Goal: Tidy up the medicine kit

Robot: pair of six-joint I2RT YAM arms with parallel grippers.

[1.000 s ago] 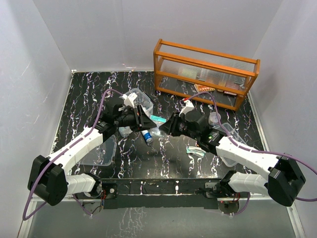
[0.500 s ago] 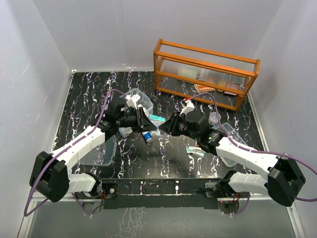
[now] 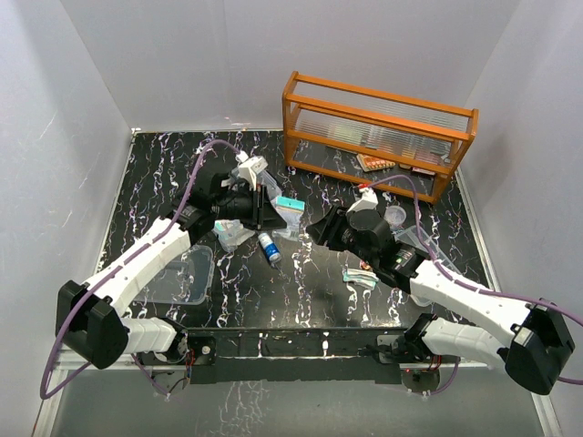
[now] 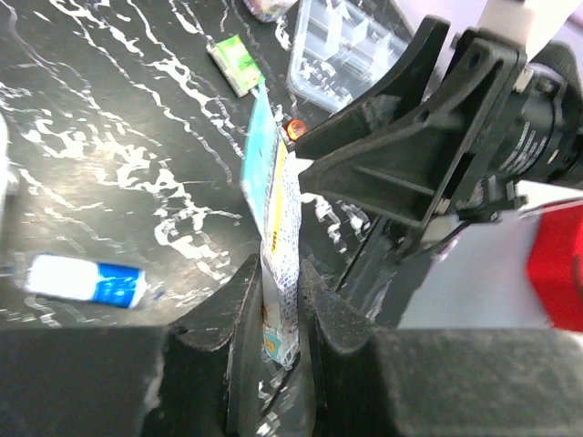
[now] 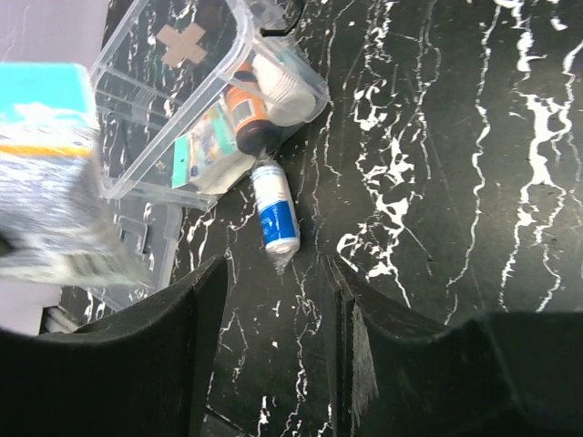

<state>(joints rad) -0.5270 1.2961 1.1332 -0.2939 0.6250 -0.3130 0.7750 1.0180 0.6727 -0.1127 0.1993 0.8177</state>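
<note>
Left wrist view: the left fingers [image 4: 246, 300] pinch a flat teal-and-white packet [image 4: 273, 205], held upright between them. The right fingers [image 5: 202, 337] stand apart with nothing between them, above the black marbled desk [image 5: 474, 182] near the medicine kit [image 5: 146, 100]. The kit lies on the desk with bottles inside. A blue-and-white tube [image 5: 275, 217] lies just beside its corner, and an orange rack [image 3: 378, 127] stands close by it

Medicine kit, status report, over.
Left gripper shut on teal packet. Right gripper open, empty. Medicine kit holds several items. Blue-white bottle lies loose beside it.
</note>
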